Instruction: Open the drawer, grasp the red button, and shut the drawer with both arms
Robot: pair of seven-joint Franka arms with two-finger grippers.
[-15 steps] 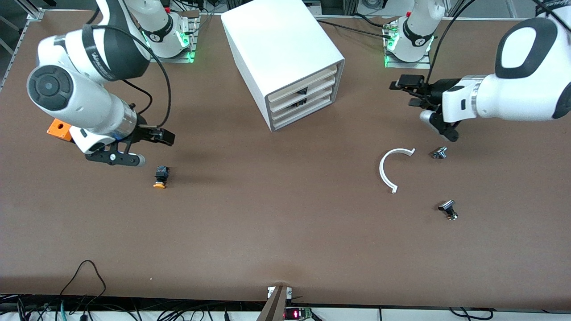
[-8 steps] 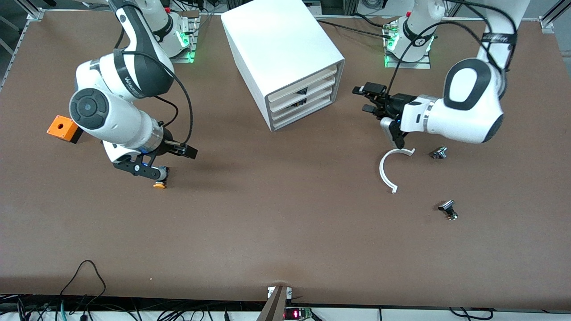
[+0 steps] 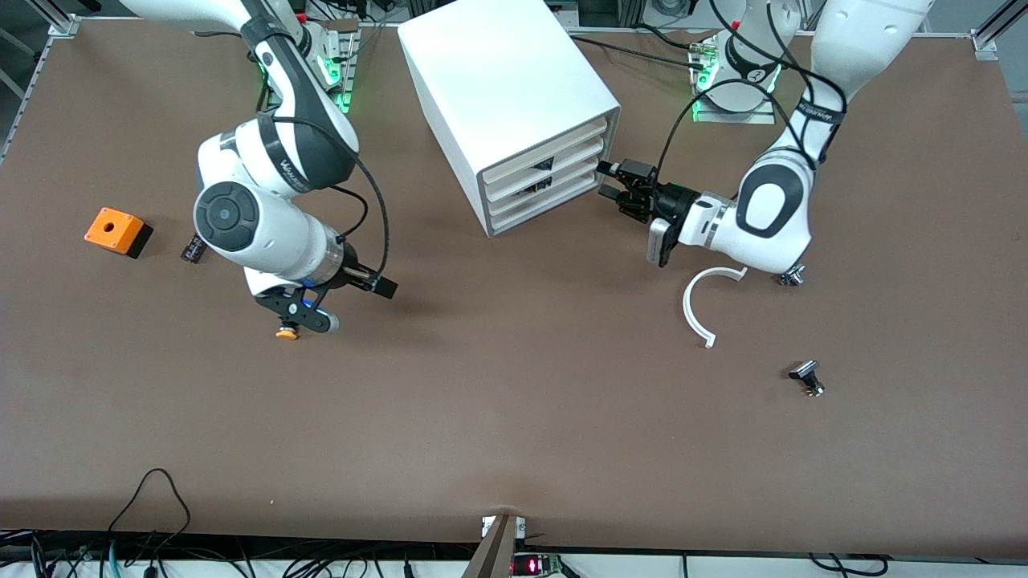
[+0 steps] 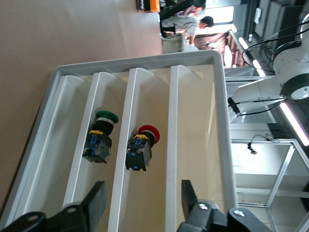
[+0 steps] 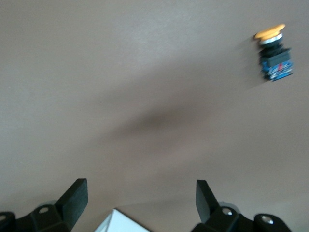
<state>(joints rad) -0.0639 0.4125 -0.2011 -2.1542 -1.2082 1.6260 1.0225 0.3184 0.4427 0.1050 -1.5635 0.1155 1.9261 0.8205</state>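
My right pincer [image 3: 353, 299] hangs open over the desk [image 3: 514, 417] by the orange-capped button [image 3: 287, 332], its body hidden. My left pincer [image 3: 617, 182], jaws apart, faces the cabinet [image 3: 498, 80] drawer [image 4: 147, 145] holding the red button [image 4: 141, 147]; arm lettering unreadable
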